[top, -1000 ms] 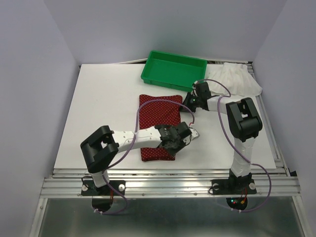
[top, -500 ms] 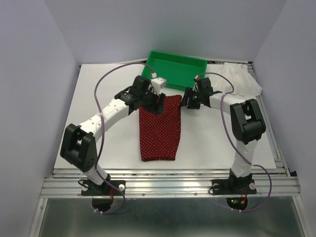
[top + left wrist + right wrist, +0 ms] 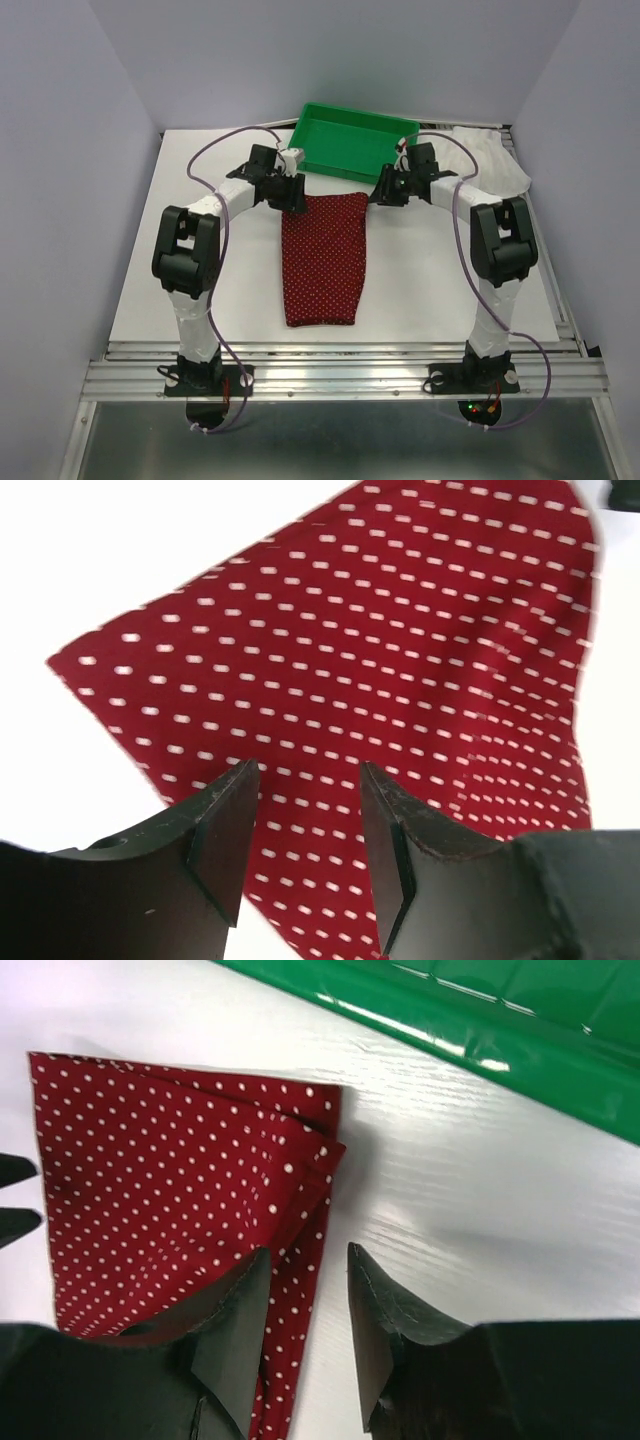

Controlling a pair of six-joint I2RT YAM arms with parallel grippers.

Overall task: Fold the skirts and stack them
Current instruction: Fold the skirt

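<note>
The dark red dotted skirt (image 3: 323,258) lies as a long narrow folded strip in the middle of the table. Its layered far corner shows in the right wrist view (image 3: 150,1160). My left gripper (image 3: 297,197) hovers open at the skirt's far left corner, jaws apart over the red cloth (image 3: 400,630) with nothing pinched. My right gripper (image 3: 378,195) stands open at the far right corner, one finger over the cloth edge and the other over bare table. The white ruffled skirt (image 3: 490,160) lies bunched at the back right, behind the right arm.
A green plastic tray (image 3: 335,168) stands just behind the red skirt's far end, its near wall (image 3: 500,1020) close to both grippers. Grey walls enclose the white table (image 3: 200,260) on three sides. A metal rail runs along the near edge.
The left arm swung from the skirt's near right side up to its far left corner. Both grippers, shut a second ago, now stand open, and the right one has drawn back slightly from the cloth.
</note>
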